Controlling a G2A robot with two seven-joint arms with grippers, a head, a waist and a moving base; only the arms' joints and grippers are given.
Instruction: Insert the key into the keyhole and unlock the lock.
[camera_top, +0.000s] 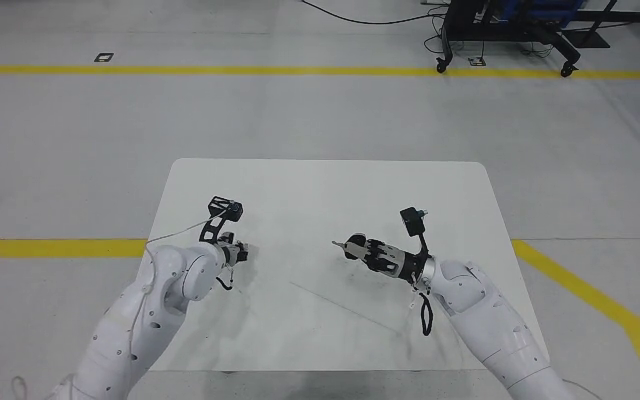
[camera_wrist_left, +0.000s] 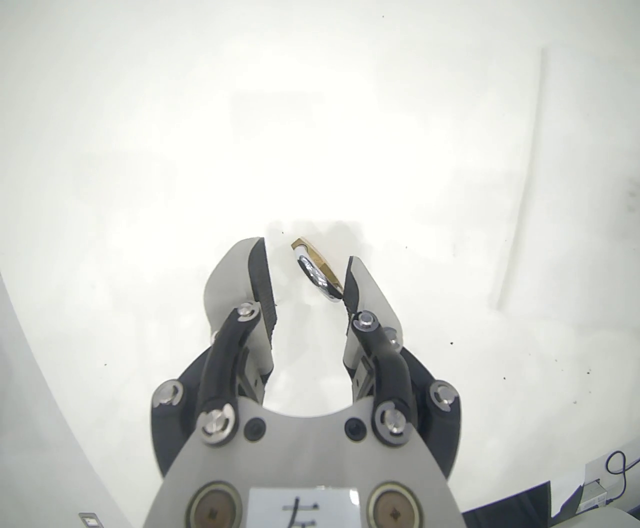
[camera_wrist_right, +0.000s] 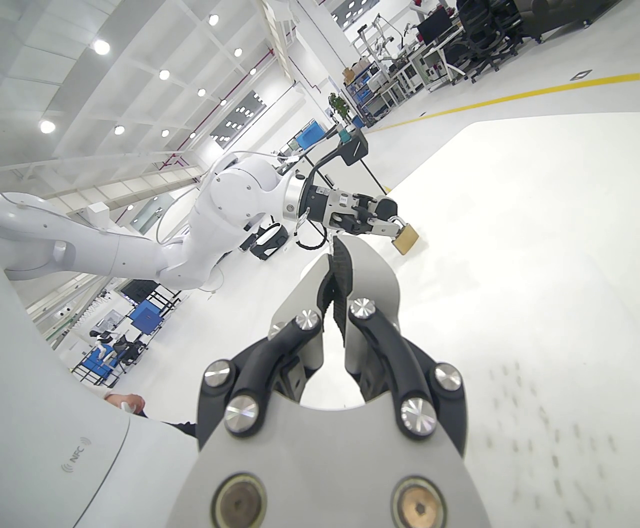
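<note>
From above, the left tool (camera_top: 238, 252) and right tool (camera_top: 352, 246) face each other over the white surface (camera_top: 330, 330), well apart. The right one is closed on the key (camera_top: 340, 244), whose blade points across. The left wrist view has the lock (camera_wrist_left: 316, 272) between partly closed fingers, shackle against one pad. The right wrist view shows its own pads shut and the lock (camera_wrist_right: 406, 239) at the far tool's tip, not yet gripped. Only the key seems in hand. Inserting and turning are not yet done.
</note>
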